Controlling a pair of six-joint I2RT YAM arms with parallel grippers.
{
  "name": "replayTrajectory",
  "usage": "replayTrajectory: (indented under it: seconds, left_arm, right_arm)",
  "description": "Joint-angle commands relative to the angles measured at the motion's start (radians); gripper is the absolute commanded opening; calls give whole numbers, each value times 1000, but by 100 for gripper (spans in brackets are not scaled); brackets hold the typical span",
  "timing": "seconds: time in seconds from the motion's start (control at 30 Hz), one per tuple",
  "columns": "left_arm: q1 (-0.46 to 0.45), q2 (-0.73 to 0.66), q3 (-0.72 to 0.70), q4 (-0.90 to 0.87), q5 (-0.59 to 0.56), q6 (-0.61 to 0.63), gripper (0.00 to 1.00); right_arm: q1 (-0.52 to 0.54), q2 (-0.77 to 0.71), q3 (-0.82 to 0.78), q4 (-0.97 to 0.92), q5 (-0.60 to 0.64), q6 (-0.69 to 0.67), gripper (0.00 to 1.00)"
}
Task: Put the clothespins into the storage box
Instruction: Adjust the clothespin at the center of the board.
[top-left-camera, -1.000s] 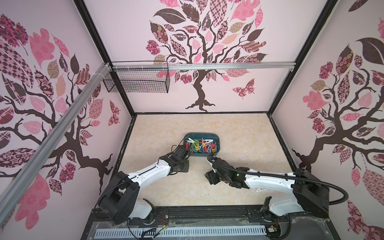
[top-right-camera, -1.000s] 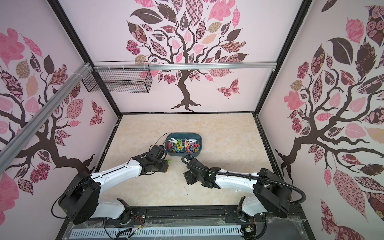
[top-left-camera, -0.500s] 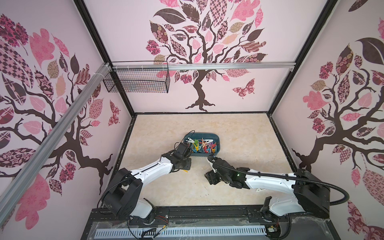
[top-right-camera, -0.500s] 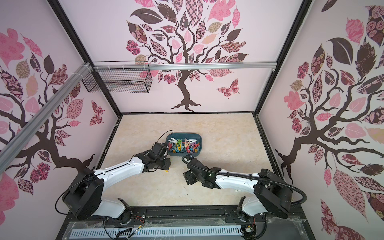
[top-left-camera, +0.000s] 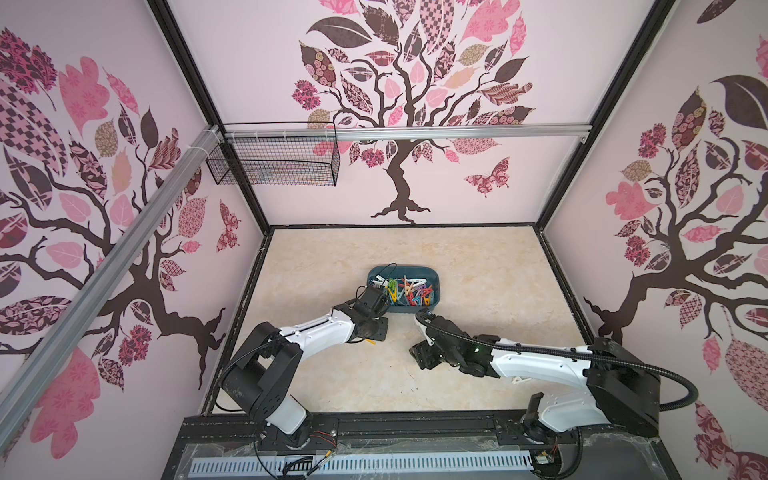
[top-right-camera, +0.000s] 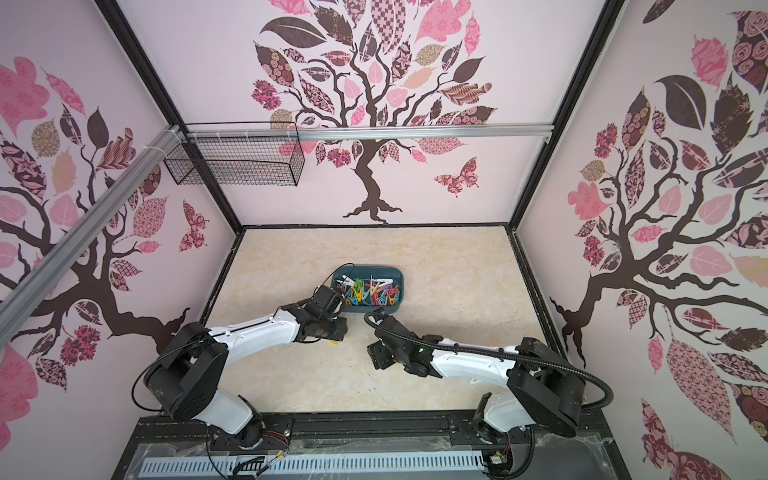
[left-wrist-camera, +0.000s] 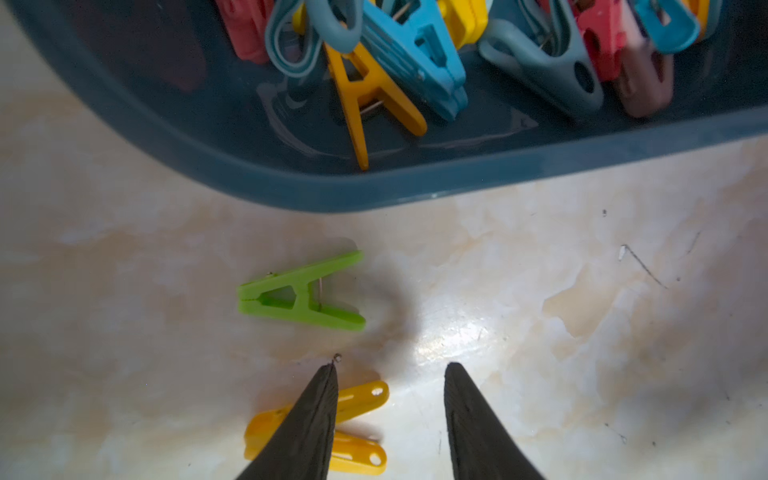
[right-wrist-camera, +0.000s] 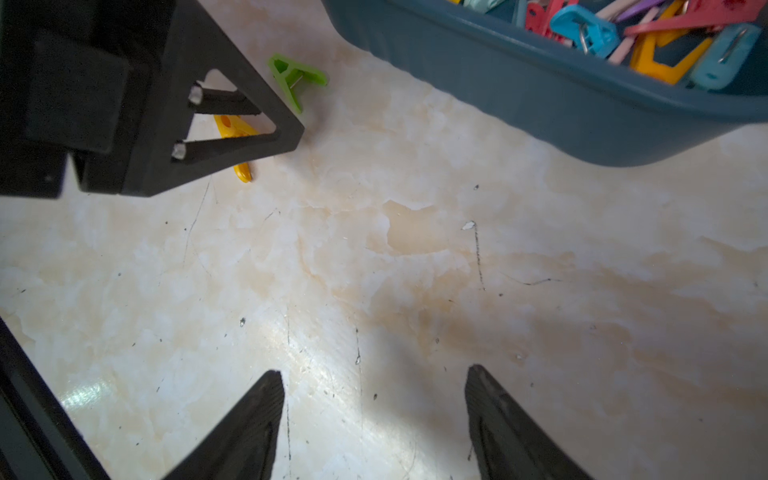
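Note:
The dark teal storage box (top-left-camera: 405, 269) (top-right-camera: 370, 269) sits mid-table, holding many coloured clothespins (top-left-camera: 409, 291) (top-right-camera: 372, 293). Two clothespins lie loose on the table just outside its near left corner. In the left wrist view the green one (left-wrist-camera: 299, 297) lies flat between my left gripper (left-wrist-camera: 392, 368) and the box rim (left-wrist-camera: 374, 191). The yellow one (left-wrist-camera: 357, 424) lies partly under one finger. That gripper is open with nothing between its fingertips. My right gripper (right-wrist-camera: 374, 372) (top-left-camera: 424, 357) hangs open over bare table, near the box's front wall (right-wrist-camera: 540, 104).
A black wire-mesh basket (top-left-camera: 274, 162) hangs from the aluminium rail at the back left. Patterned walls close in the table on three sides. In the right wrist view the left gripper's fingers (right-wrist-camera: 232, 145) stand over the yellow pin (right-wrist-camera: 237, 133), next to the green pin (right-wrist-camera: 297, 79).
My left arm has shifted a little toward the box's near corner, over the two loose pins. The right arm has stayed still, and both grippers have kept their opening.

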Motion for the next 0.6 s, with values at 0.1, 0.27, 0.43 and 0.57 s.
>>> replayTrajectory:
  seconds: [0.1,0.27,0.43,0.57]
  left_arm:
    - [-1,-91,-95,3,89,-78,46]
    - [-9,-111,-129,-22,83,-89,43]
    - [-35,-177,-88,-121,29,-121,41]
    - [-32,-277,-77,-200,-85,-178,42]
  right_arm:
    - [-5,-16,17,13,-8,-9,73]
    - [-6,-8,23,17,-14,-3,73]
    - [-5,-10,28,10,-13,-4,73]
    - [-5,-3,36,4,-15,-8,72]
